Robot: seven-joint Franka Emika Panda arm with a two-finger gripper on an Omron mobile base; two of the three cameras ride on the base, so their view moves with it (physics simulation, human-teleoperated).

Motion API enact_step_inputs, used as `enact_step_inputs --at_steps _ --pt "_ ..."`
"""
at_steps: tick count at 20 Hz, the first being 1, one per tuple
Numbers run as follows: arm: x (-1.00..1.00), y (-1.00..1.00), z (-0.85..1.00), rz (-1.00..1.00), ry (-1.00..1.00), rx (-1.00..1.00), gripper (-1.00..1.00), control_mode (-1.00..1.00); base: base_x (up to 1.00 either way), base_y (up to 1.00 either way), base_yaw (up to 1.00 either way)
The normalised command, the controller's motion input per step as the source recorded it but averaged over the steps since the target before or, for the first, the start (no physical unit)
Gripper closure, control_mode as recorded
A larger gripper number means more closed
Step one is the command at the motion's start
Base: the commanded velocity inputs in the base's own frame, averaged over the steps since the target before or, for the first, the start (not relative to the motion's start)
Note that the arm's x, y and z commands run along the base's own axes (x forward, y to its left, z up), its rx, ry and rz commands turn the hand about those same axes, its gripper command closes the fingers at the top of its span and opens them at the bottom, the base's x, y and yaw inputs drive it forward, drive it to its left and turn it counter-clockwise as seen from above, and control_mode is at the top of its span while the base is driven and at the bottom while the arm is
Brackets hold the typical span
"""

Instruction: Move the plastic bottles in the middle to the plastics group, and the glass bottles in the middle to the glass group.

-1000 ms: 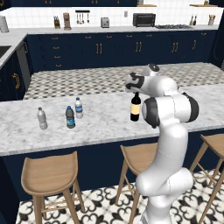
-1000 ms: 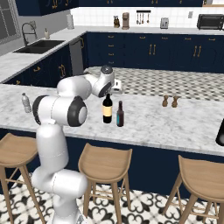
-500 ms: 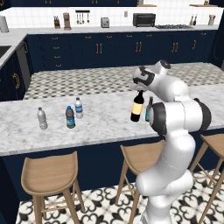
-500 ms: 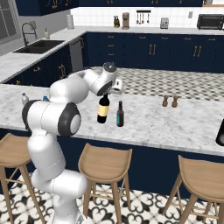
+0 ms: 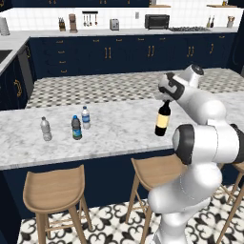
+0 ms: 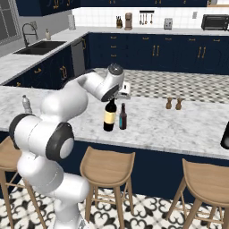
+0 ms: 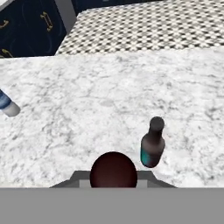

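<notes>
Gripping black wine bottle [image 5: 162,120] by neck

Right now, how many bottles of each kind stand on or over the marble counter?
Clear water bottles: 2
Dark plastic bottle: 1
Black wine bottle, held by the gripper: 1
Slim brown bottle: 1
Total: 5

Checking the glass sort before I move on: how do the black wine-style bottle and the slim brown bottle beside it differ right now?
The black wine-style bottle is taller and wider than the slim brown bottle. The black one carries a tan-yellow label, the brown one a teal label. The gripper is shut on the black bottle's neck; the brown bottle stands free on the marble counter. Both are upright.
</notes>
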Motion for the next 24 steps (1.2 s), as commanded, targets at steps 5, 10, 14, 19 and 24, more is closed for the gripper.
enact_step_inputs --at_steps 5,10,14,19,24 --pt "-0.51 -0.63 0.05 0.00 -0.02 -0.06 1.00 -1.00 0.00 0.00 0.00" --pt "-0.35 -0.68 0.02 -0.01 0.00 -0.10 1.00 -1.00 0.00 0.00 0.00" --pt "-0.06 -0.76 0.03 -0.04 -0.02 -0.14 1.00 -1.00 0.00 0.00 0.00" --pt "0.01 -0.79 0.02 -0.12 0.00 -0.18 1.00 -1.00 0.00 0.00 0.00" --pt "0.10 -0.81 0.00 -0.14 0.00 -0.16 1.00 -1.00 0.00 0.00 0.00"
